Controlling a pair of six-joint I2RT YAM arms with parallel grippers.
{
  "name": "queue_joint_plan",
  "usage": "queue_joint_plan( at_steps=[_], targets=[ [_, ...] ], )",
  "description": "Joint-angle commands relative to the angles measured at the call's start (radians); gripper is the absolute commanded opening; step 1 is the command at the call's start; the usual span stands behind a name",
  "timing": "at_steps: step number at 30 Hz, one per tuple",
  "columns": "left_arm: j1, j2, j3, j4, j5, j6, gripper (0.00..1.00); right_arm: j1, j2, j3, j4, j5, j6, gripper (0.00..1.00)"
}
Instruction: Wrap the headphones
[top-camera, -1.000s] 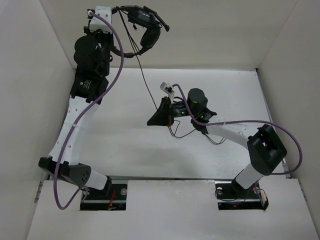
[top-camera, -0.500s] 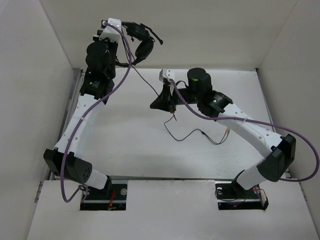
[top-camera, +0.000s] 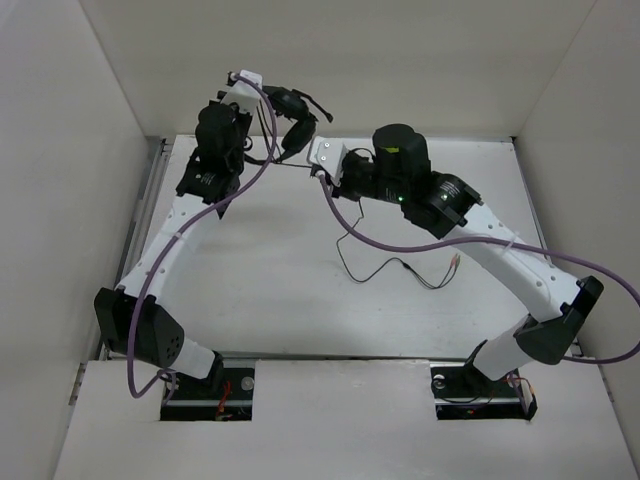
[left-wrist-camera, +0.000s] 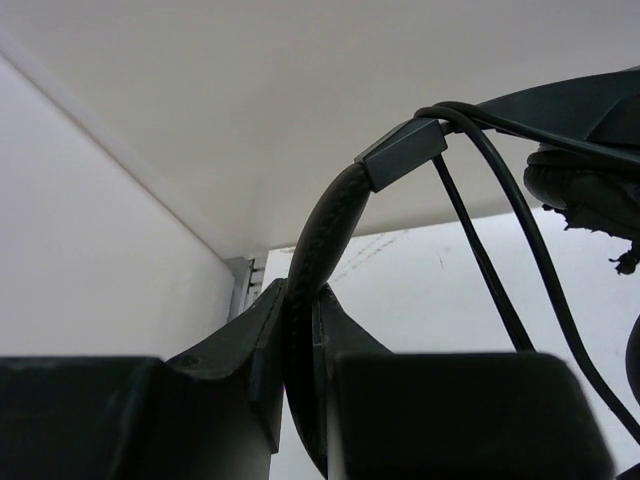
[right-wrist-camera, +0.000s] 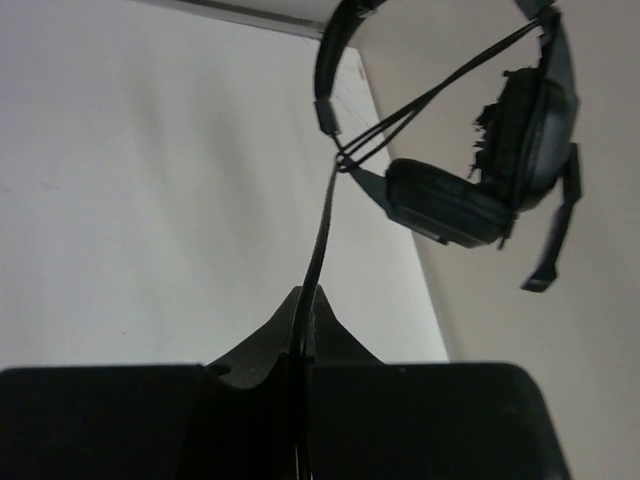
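My left gripper (top-camera: 268, 98) is shut on the padded band (left-wrist-camera: 330, 225) of the black headphones (top-camera: 295, 125) and holds them in the air at the back left. In the right wrist view the earcup (right-wrist-camera: 450, 210) and mic boom (right-wrist-camera: 558, 235) hang below the band. Several turns of the thin black cable (right-wrist-camera: 400, 115) cross the band. My right gripper (top-camera: 316, 170) is shut on the cable (right-wrist-camera: 322, 225) a short way from the headset. The free end of the cable (top-camera: 345, 255) trails onto the table and ends in two small plugs (top-camera: 455, 263).
White walls enclose the table (top-camera: 250, 290) on the left, back and right. The headset hangs close to the back wall (top-camera: 400, 70). Thick purple robot cables (top-camera: 400, 243) loop off both arms. A metal rail (top-camera: 152, 190) runs along the left edge.
My left arm has brought the headset down and to the right. My right arm has swung back and left, up to the headset, with less cable between them.
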Motion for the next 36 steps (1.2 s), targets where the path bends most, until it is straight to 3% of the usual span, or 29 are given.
queue_joint_plan(
  at_steps=[1, 6, 11, 15, 20, 26, 36],
  targets=[
    [-0.011, -0.064, -0.024, 0.051, -0.007, -0.007, 0.00, 0.022, -0.008, 0.064, 0.016, 0.131, -0.130, 0.00],
    [-0.055, -0.090, -0.073, 0.012, 0.014, -0.018, 0.00, 0.023, -0.002, 0.035, 0.146, 0.276, -0.249, 0.00],
    [-0.102, -0.104, -0.101, -0.042, 0.046, -0.035, 0.00, 0.027, 0.012, -0.057, 0.407, 0.415, -0.455, 0.00],
    [-0.129, -0.117, -0.101, -0.085, 0.106, -0.059, 0.00, 0.024, 0.020, -0.163, 0.623, 0.428, -0.584, 0.03],
    [-0.160, -0.148, -0.124, -0.140, 0.200, -0.096, 0.00, -0.022, 0.044, -0.214, 0.800, 0.388, -0.624, 0.06],
    [-0.177, -0.177, -0.141, -0.192, 0.281, -0.127, 0.00, -0.085, 0.076, -0.179, 0.832, 0.348, -0.573, 0.05],
    [-0.200, -0.208, -0.121, -0.239, 0.405, -0.159, 0.00, -0.180, 0.116, -0.088, 0.728, 0.248, -0.377, 0.05]
  ],
)
